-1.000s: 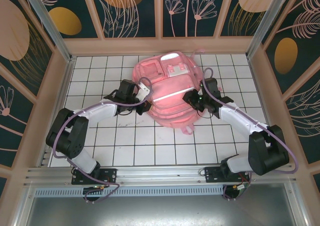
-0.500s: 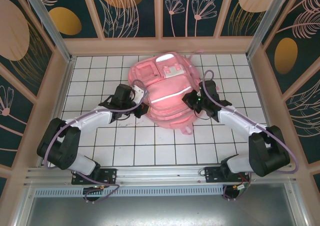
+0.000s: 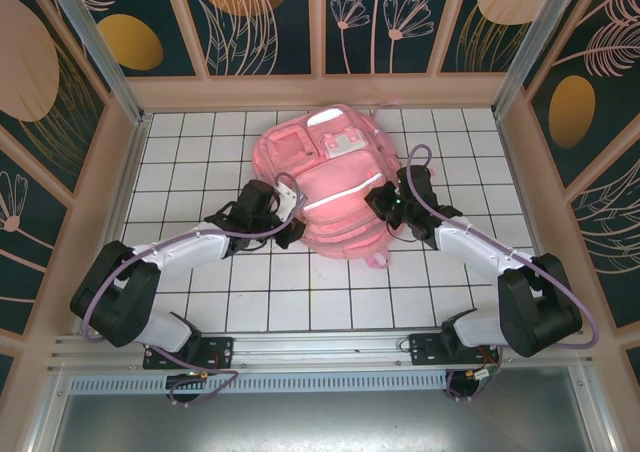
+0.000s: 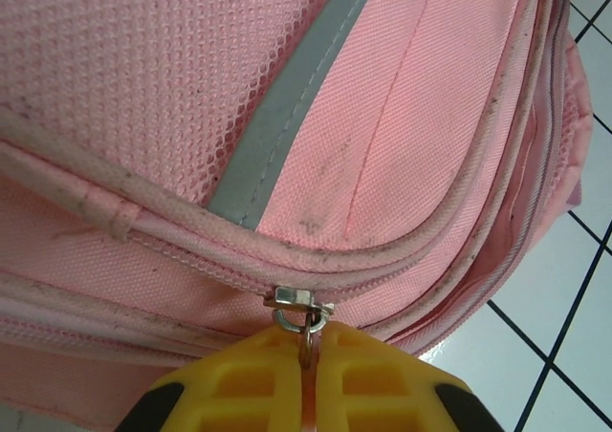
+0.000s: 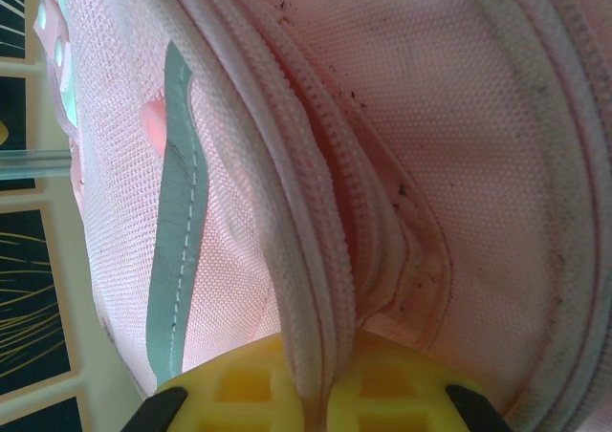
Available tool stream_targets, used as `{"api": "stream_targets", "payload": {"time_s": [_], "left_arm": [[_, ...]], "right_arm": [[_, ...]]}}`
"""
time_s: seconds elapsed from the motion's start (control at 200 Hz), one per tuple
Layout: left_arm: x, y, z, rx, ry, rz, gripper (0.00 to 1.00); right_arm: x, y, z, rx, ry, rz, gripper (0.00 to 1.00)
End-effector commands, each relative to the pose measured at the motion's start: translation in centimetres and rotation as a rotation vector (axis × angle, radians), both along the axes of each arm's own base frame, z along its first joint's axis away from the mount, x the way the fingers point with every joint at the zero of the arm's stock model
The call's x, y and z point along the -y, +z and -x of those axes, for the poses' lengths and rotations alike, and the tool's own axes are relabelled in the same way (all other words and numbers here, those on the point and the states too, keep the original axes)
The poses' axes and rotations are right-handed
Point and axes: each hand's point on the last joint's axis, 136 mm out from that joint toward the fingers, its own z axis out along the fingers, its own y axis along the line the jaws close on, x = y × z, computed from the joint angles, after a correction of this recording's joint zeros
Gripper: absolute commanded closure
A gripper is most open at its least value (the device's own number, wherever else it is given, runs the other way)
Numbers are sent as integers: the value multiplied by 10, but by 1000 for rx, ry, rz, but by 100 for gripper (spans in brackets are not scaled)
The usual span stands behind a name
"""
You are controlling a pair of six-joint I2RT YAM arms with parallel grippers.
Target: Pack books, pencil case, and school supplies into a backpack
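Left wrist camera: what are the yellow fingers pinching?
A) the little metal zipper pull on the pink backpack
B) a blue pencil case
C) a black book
A: the left gripper is shut on the small silver zipper pull at the seam of the pink fabric backpack.

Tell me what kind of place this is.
Probably a staged robot test cell: a white gridded tabletop, leaf-print wall panels in an aluminium frame, and two arm bases bolted to a near-edge rail.

The yellow fingers [image 4: 249,384] pinch the metal zipper pull [image 4: 304,329] of the pink backpack [image 4: 430,117]. A grey strip [image 4: 287,107] runs above them; white tabletop [image 4: 564,289] lies to their right.
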Motion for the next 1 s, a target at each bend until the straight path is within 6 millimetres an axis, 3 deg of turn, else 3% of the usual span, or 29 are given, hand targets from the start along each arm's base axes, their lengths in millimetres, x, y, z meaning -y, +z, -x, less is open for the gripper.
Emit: {"api": "stream_targets", "payload": {"time_s": [0.0, 0.12, 0.415, 0.626, 0.726, 0.821, 0.991], "left_arm": [[5, 6, 16, -23, -29, 52, 97], [22, 18, 23, -19, -61, 114, 98], [68, 23, 46, -32, -106, 148, 97], [104, 24, 37, -59, -89, 153, 91], [101, 23, 33, -68, -59, 132, 73], [92, 31, 37, -68, -39, 126, 57], [71, 49, 44, -98, 40, 136, 45]], "right_arm": [[8, 10, -13, 62, -66, 4, 97], [5, 8, -12, 59, -64, -3, 97], [-5, 6, -5, 53, -38, -14, 97], [-7, 2, 2, 42, -29, -4, 97], [2, 1, 6, 45, -41, 42, 93], [15, 3, 12, 57, -51, 112, 81], [37, 3, 28, 52, -29, 270, 62]]}}
